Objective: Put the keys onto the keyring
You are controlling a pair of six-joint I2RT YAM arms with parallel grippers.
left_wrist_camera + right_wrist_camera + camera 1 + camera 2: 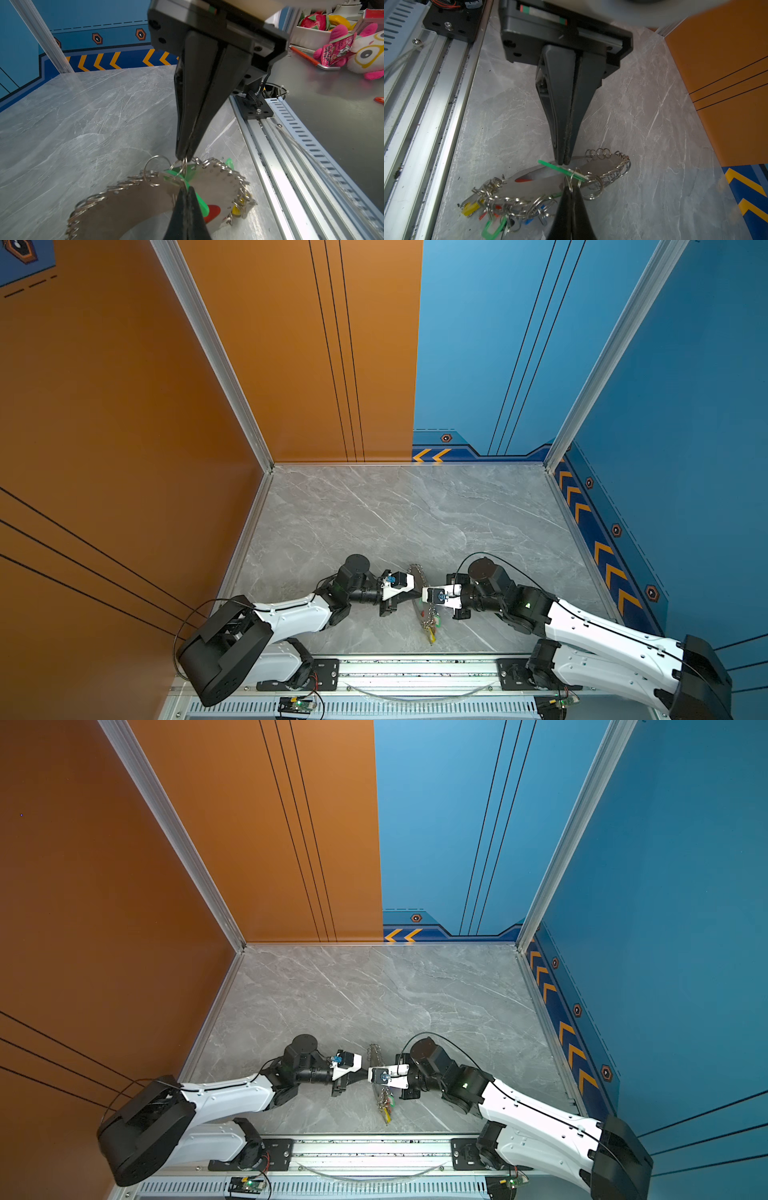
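Observation:
The keyring (128, 205), a tan flat loop edged with small silver rings, is held up edge-on between my two grippers in both top views (417, 572). In the left wrist view my left gripper (187, 189) is shut on a green-tagged key (199, 200). The right wrist view shows my right gripper (571, 187) shut on a small silver ring (572, 176) at the keyring's edge, right where the green key (560, 168) passes. The two sets of fingertips nearly meet (415, 594). Several more keys (492, 209) with yellow, red, blue and green tags hang bunched at the keyring's low end (430, 624).
The grey marble table (395, 510) is walled in orange on the left and blue at the back and right. A metal rail (415, 668) runs along the front edge, just in front of the hanging keys. Plush toys (365, 52) lie outside the cell.

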